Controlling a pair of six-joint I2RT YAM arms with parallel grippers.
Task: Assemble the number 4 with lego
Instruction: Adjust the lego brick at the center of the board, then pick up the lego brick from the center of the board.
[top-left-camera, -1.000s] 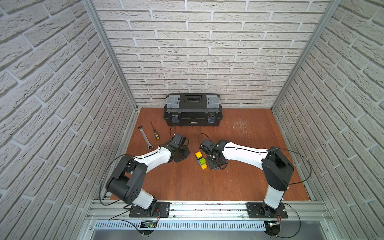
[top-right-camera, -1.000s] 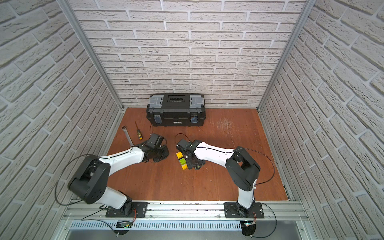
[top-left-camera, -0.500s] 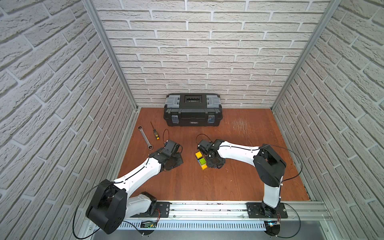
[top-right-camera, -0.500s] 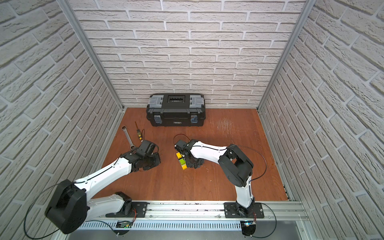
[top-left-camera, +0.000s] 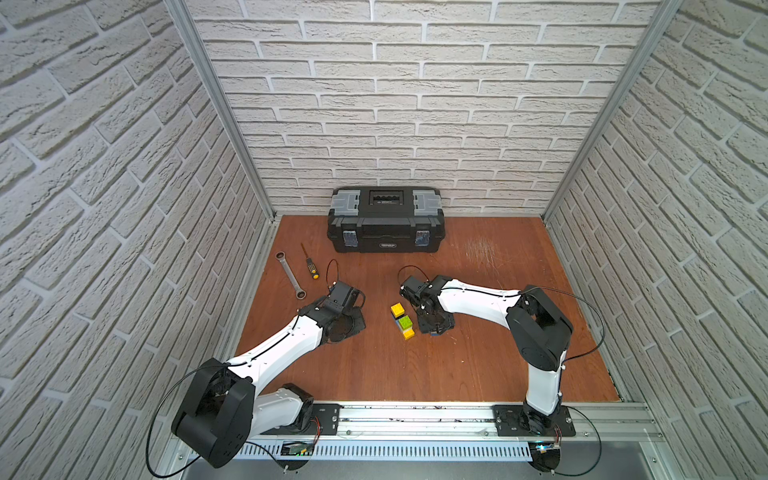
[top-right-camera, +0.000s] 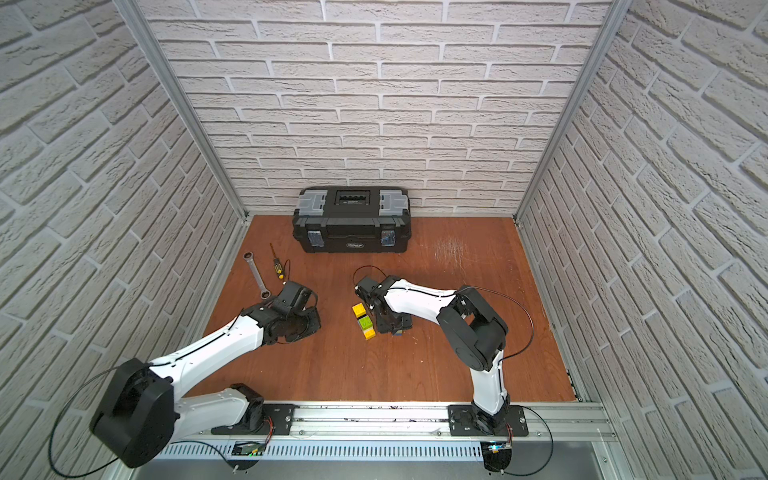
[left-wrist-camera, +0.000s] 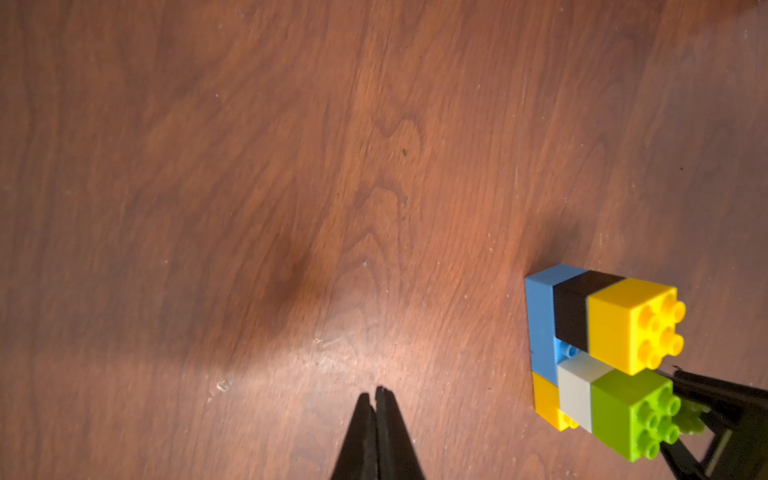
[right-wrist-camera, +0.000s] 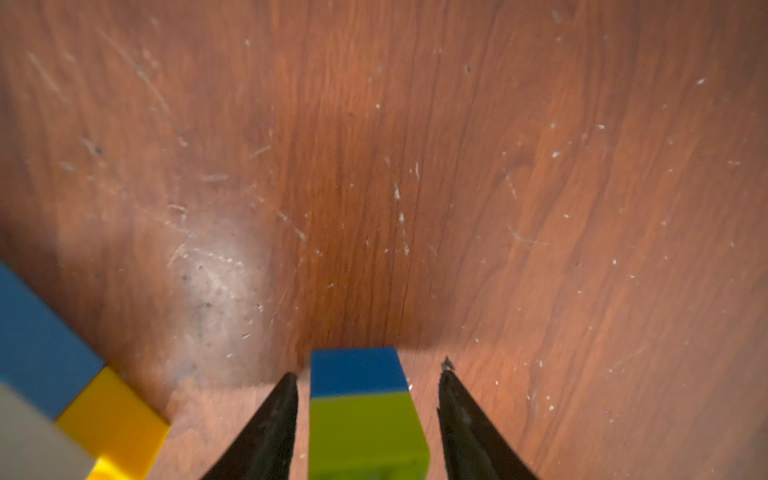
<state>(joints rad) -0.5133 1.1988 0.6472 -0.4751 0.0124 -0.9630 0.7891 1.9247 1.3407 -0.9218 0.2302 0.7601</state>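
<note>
At the far left of the wooden floor (top-left-camera: 415, 374) we see a ratchet wrench (top-left-camera: 290, 275), with a yellow-tipped screwdriver (top-left-camera: 309, 266) just beside it. Next comes the left gripper (left-wrist-camera: 372, 395); its jaws are pressed together on nothing and its tips are over bare wood. A black-and-grey toolbox (top-left-camera: 385, 225) stands against the back wall. Near the middle of the floor sits the lego figure (top-left-camera: 402, 316): a long blue brick (left-wrist-camera: 539, 320) joined with a black brick (left-wrist-camera: 570, 311), a yellow brick (left-wrist-camera: 623, 324), a white brick (left-wrist-camera: 575, 390) and a lime green brick (left-wrist-camera: 623, 411). Just to its right, the right gripper (right-wrist-camera: 369, 371) straddles a separate blue-and-lime stack (right-wrist-camera: 363, 399). Its jaws stand partly apart, and we see wood between each finger and the stack, so nothing is clamped.
</note>
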